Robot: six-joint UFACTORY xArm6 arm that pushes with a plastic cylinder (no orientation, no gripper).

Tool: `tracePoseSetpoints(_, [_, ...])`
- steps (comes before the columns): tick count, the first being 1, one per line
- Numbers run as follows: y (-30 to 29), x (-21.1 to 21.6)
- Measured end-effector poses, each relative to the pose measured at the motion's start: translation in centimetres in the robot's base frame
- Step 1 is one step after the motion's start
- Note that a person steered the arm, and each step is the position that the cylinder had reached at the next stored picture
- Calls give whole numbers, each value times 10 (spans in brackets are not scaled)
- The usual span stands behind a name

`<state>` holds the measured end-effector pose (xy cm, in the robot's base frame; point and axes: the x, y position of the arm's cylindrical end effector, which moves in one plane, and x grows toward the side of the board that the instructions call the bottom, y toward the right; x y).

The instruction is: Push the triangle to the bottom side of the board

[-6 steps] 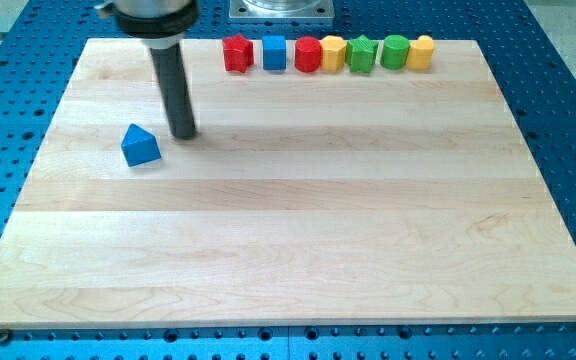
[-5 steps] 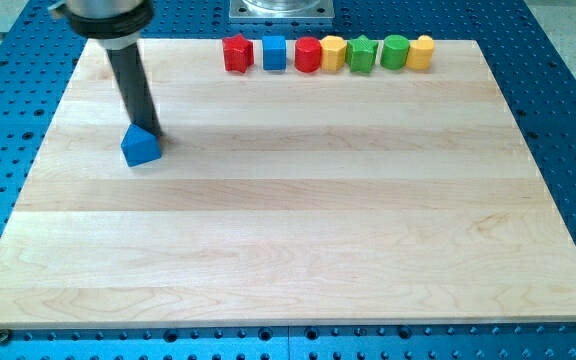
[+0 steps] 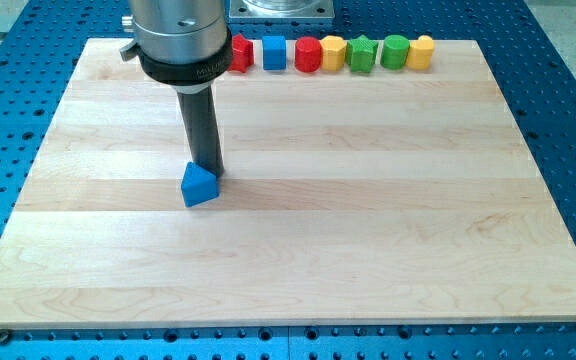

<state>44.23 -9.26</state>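
Note:
A blue triangle block (image 3: 199,186) lies on the wooden board (image 3: 368,230), left of the middle. My tip (image 3: 207,167) stands right behind it, on its top side in the view, touching or almost touching it. The dark rod rises from there to the arm's grey housing (image 3: 181,35) at the view's top.
A row of blocks lines the board's top edge: a red star (image 3: 239,52) partly behind the housing, a blue cube (image 3: 274,52), a red block (image 3: 308,54), a yellow block (image 3: 333,52), a green star (image 3: 362,54), a green cylinder (image 3: 395,51), a yellow block (image 3: 421,52).
The blue triangle has moved right and toward the view's bottom. My tip went round to its top side and followed it the same way.

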Motion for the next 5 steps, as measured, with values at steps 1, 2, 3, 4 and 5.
tracePoseSetpoints(1, [-19,15])
tracePoseSetpoints(2, [5,31])
tracePoseSetpoints(3, [-3,40])
tracePoseSetpoints(4, [17,52])
tracePoseSetpoints(5, [17,68])
